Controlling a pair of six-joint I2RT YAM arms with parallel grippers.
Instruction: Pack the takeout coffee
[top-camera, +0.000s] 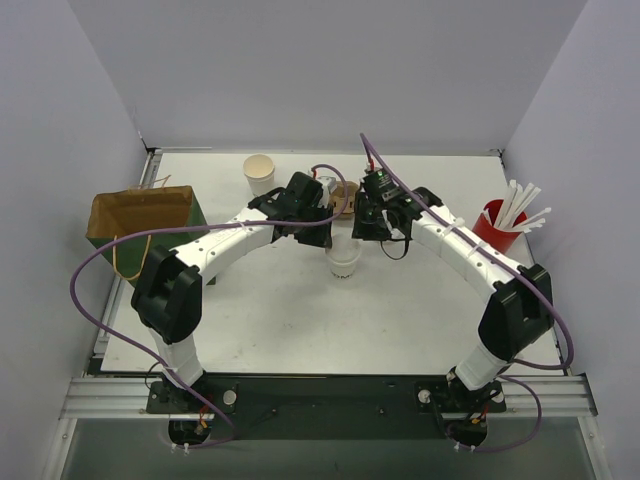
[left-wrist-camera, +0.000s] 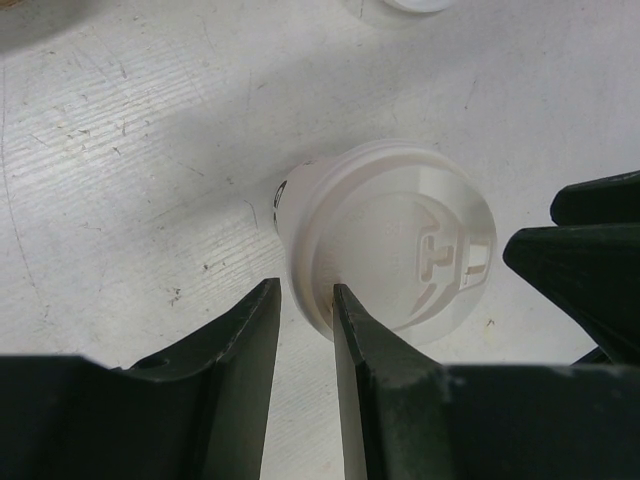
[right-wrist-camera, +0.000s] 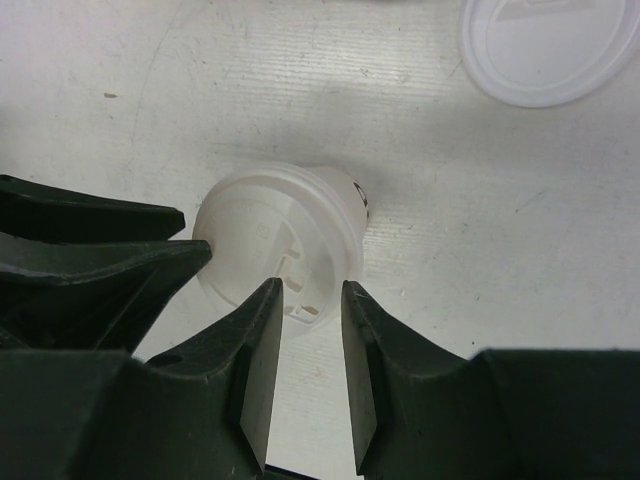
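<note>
One takeout coffee cup (top-camera: 343, 258), white with a whitish lid pressed on, stands mid-table between my two grippers. In the left wrist view the lidded cup (left-wrist-camera: 400, 245) sits just beyond my left gripper (left-wrist-camera: 305, 290). Its jaws are a narrow gap apart with nothing between them, and the right fingertip (left-wrist-camera: 345, 300) is at the lid's rim. My right gripper (right-wrist-camera: 307, 285) hovers over the near edge of the same lid (right-wrist-camera: 280, 235), jaws slightly apart and empty. An open, lidless cup (top-camera: 259, 172) stands at the back left.
A brown cup carrier (top-camera: 343, 195) lies behind the grippers. A brown paper bag (top-camera: 140, 215) stands open at the left edge. The red cup of straws (top-camera: 497, 225) is at the right. A loose lid (right-wrist-camera: 550, 50) lies on the table beyond the lidded cup.
</note>
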